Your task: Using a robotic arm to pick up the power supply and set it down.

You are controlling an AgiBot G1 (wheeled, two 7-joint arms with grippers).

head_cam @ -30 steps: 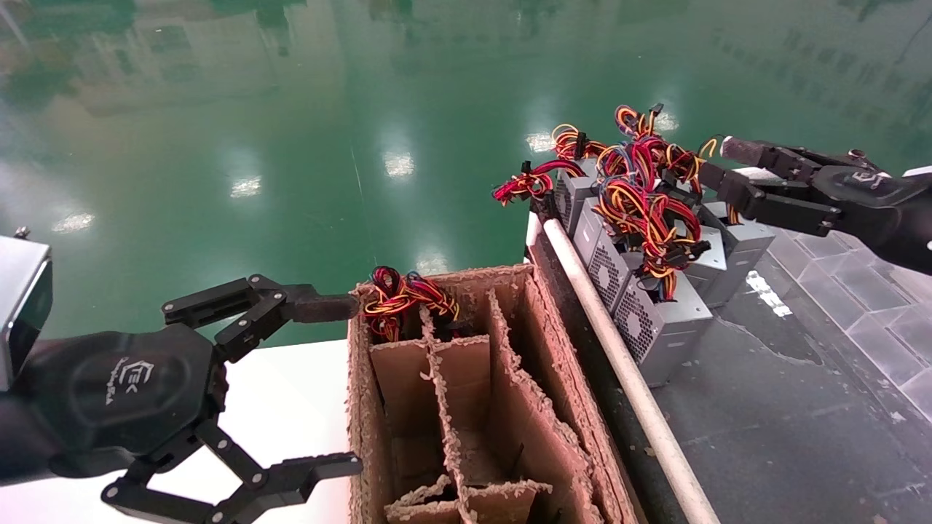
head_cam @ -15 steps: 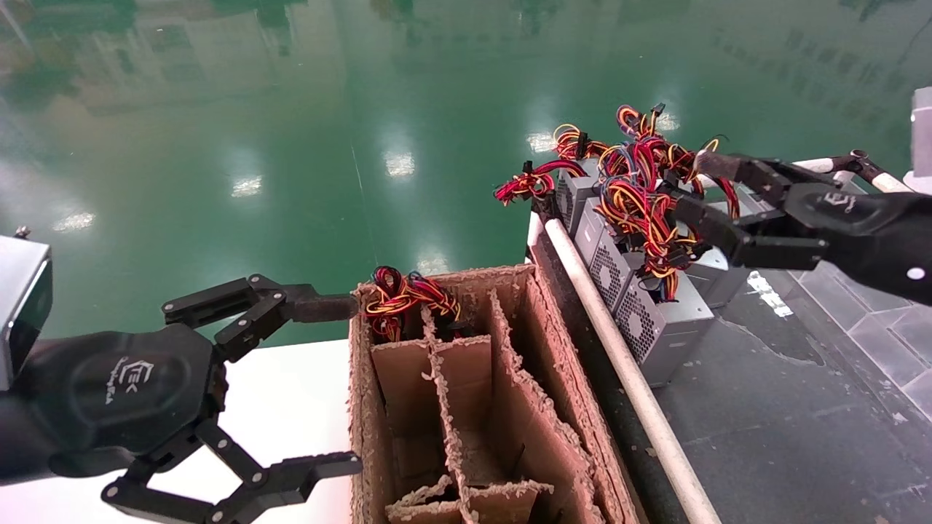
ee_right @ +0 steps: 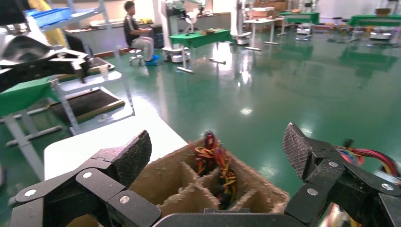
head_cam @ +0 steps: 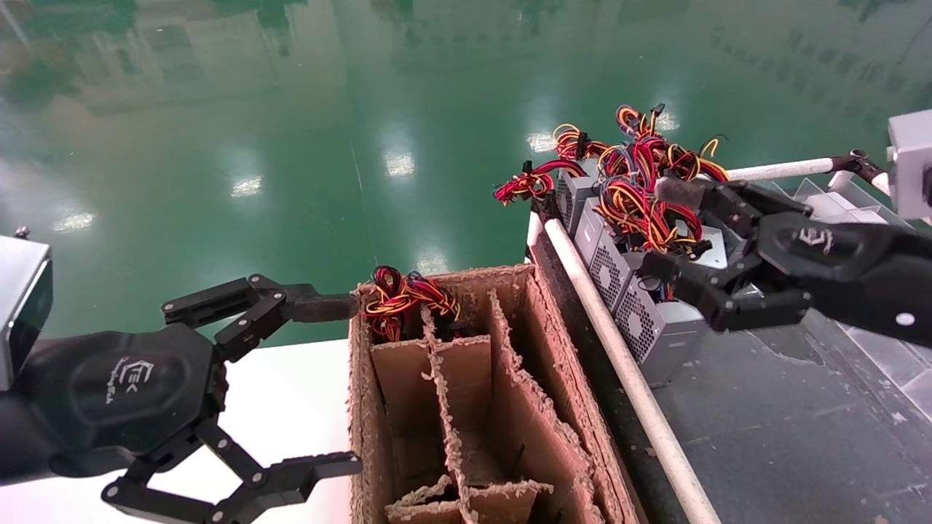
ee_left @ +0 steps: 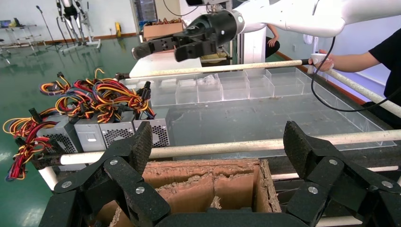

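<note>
Several grey power supplies stand in a row on the dark bench, the nearest one (head_cam: 659, 338) showing its honeycomb vent. Their red, yellow and black wires (head_cam: 641, 196) pile on top. My right gripper (head_cam: 664, 229) is open and hangs just above the near units and their wires, holding nothing. From the left wrist view that right gripper (ee_left: 161, 47) is clearly above and to the right of the wire bunch (ee_left: 94, 97). My left gripper (head_cam: 342, 384) is open and idle beside the cardboard box (head_cam: 510, 393). One more wire bundle (head_cam: 404, 295) sticks out of the box's far left compartment.
A white pipe rail (head_cam: 619, 364) runs between box and bench. Clear plastic bins (ee_left: 222, 87) line the bench's far side, where a person's hand (ee_left: 321, 59) holds another pipe. A white table (head_cam: 291, 407) lies under my left gripper. Cardboard dividers split the box.
My right gripper has swung left and nearer, from beyond the wire pile to over the near power supplies, and opened fully. The left gripper has not moved.
</note>
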